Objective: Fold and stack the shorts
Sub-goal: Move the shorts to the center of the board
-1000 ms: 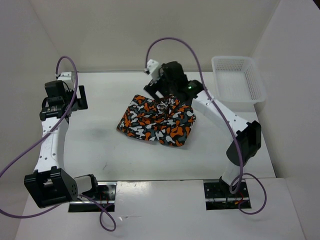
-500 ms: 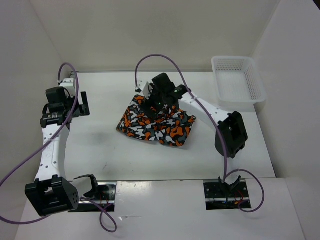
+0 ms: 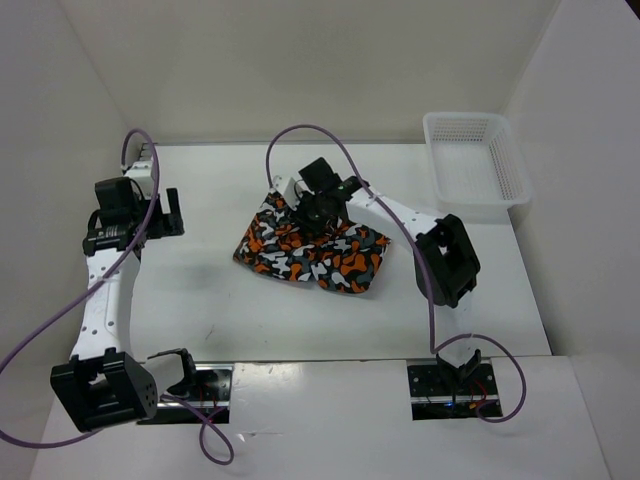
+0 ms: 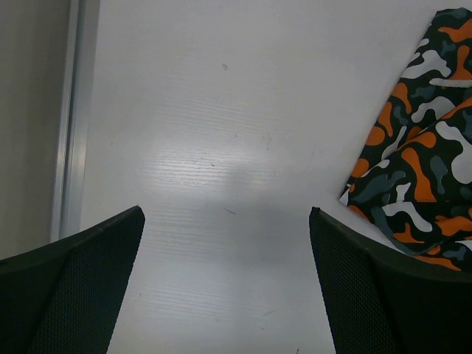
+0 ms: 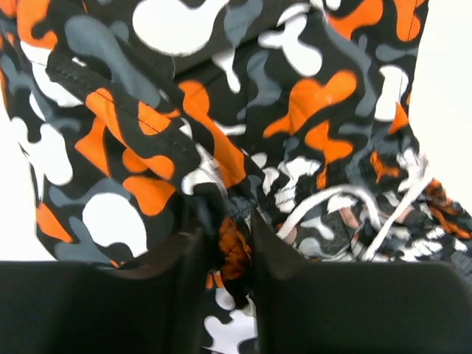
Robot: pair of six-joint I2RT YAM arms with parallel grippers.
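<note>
The shorts [image 3: 312, 250], in an orange, grey, white and black blotch print, lie crumpled in the middle of the table. My right gripper [image 3: 308, 212] is down on their far edge and shut on a bunched fold of the cloth. In the right wrist view the fold [image 5: 233, 247] is pinched between the two dark fingers [image 5: 295, 295], next to the white drawstring [image 5: 346, 203]. My left gripper [image 3: 172, 212] hovers open to the left of the shorts. In the left wrist view only a corner of the shorts [image 4: 420, 162] shows at the right, clear of the fingers [image 4: 369, 295].
A white mesh basket [image 3: 476, 166] stands at the table's far right corner. White walls close in the table on the left, back and right. Purple cables loop over both arms.
My right gripper has moved left and down onto the shorts' far edge and closed on a fold of cloth. The left arm has shifted only slightly.
</note>
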